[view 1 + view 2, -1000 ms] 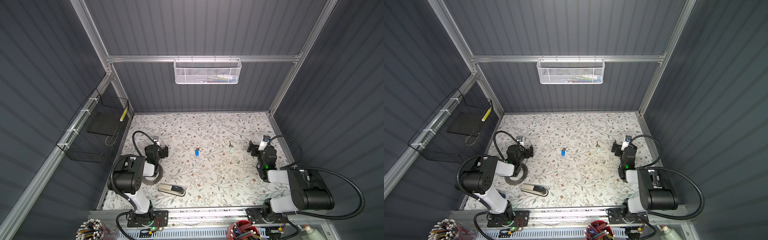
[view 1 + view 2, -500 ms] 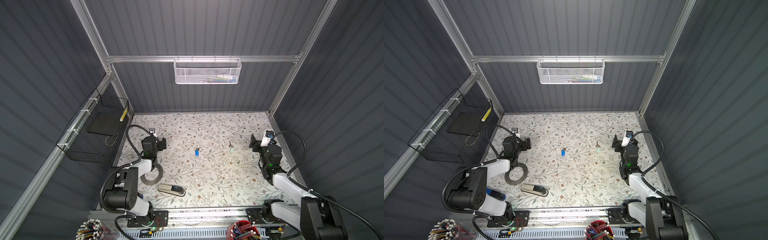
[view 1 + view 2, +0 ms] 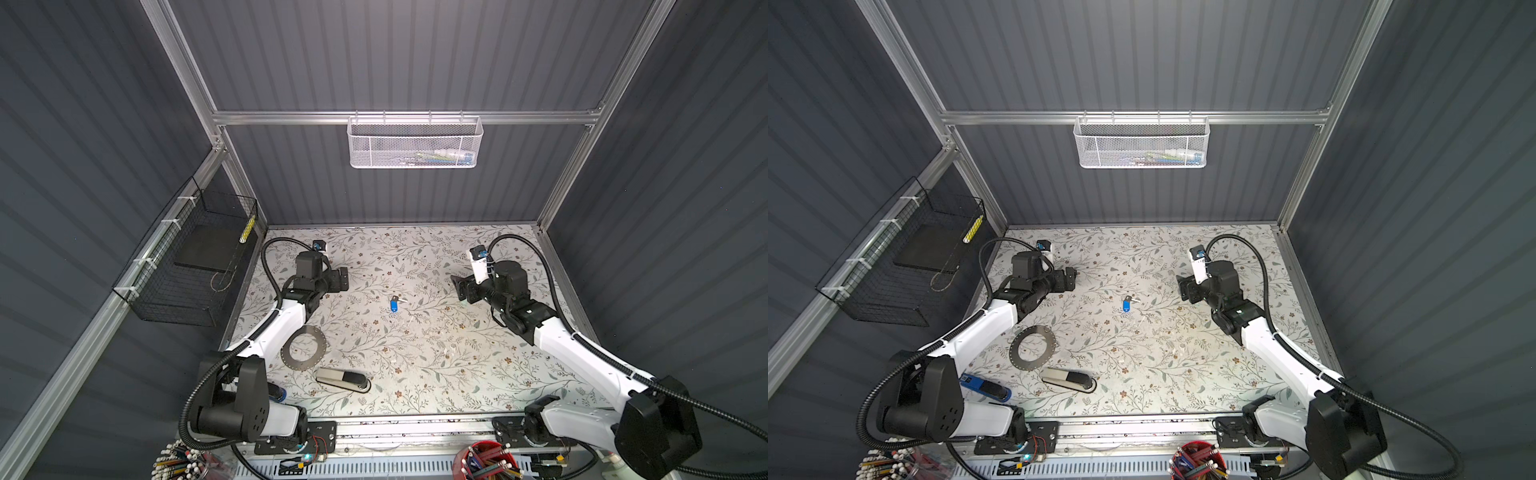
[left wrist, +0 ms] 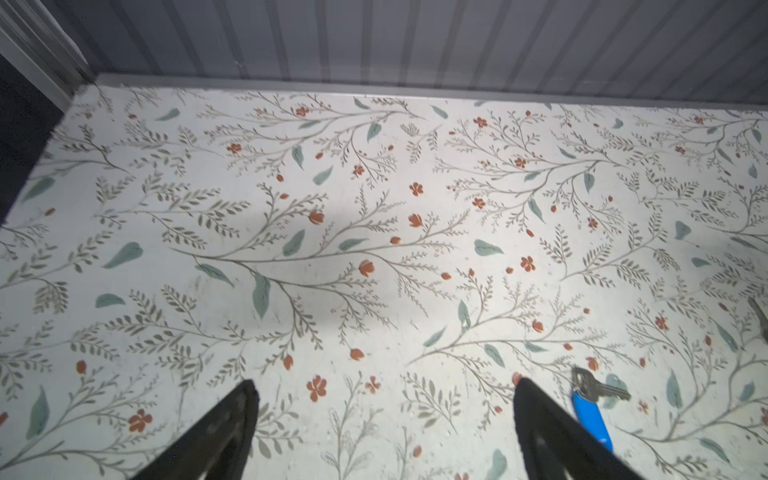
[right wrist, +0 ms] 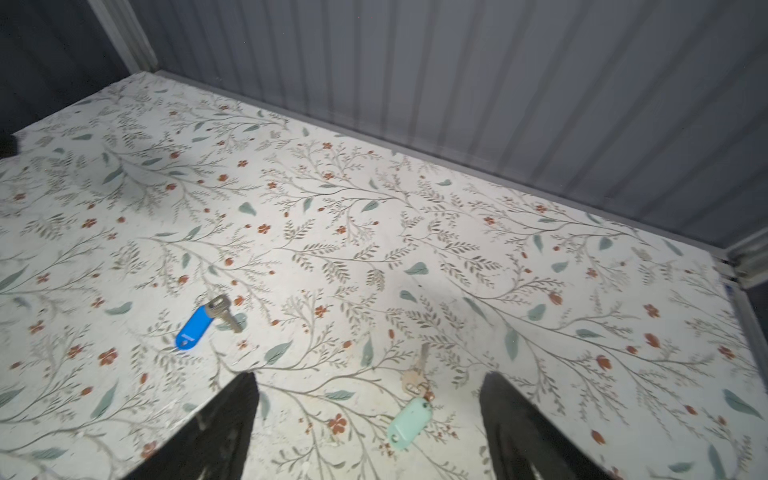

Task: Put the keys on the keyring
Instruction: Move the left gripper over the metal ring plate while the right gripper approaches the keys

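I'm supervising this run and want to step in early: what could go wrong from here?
The mint-tag key lies flat, framed by the open right gripper in the right wrist view; a pinch could slip off it. The keyring also lies flat, close to the stapler; prising up its thin band might nudge that.

The blue-tagged key [image 3: 394,304] lay near the middle of the table [image 3: 457,365], between the left gripper [image 3: 343,279] and right gripper [image 3: 459,288], touching neither. The keyring [image 3: 306,331] lay flat near the left edge, the stapler [image 3: 343,380] just beside it toward the front edge.
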`<move>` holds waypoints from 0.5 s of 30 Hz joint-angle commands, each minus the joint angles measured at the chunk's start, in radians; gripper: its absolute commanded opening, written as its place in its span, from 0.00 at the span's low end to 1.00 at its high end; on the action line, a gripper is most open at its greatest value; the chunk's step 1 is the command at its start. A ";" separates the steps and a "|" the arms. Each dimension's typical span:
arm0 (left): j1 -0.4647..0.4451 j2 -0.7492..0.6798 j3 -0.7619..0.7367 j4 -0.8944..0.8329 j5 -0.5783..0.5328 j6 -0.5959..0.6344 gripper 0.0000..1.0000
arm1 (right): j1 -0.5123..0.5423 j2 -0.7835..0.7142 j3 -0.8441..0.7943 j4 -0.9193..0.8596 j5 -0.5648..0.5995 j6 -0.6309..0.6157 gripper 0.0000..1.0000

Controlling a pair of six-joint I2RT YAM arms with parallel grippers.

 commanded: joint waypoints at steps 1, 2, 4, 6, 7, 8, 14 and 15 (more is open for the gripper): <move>0.001 0.012 0.061 -0.266 0.021 -0.082 0.97 | 0.077 0.021 0.043 -0.169 0.018 0.031 0.87; 0.000 0.007 0.061 -0.302 0.030 -0.097 0.98 | 0.095 0.029 0.050 -0.182 0.024 0.044 0.87; 0.000 -0.015 0.040 -0.341 0.051 -0.118 1.00 | 0.129 0.041 0.050 -0.179 0.047 0.068 0.87; -0.001 -0.042 0.003 -0.362 0.067 -0.139 1.00 | 0.162 0.056 0.041 -0.161 0.069 0.081 0.87; -0.001 -0.057 -0.013 -0.372 0.070 -0.152 1.00 | 0.177 0.063 0.039 -0.152 0.087 0.092 0.87; -0.003 -0.071 -0.026 -0.384 0.080 -0.167 1.00 | 0.188 0.075 0.040 -0.150 0.093 0.103 0.87; -0.021 -0.083 -0.022 -0.473 0.097 -0.232 1.00 | 0.307 0.160 0.072 -0.151 0.170 0.075 0.87; -0.021 -0.080 -0.024 -0.481 0.095 -0.240 1.00 | 0.328 0.173 0.080 -0.151 0.188 0.069 0.87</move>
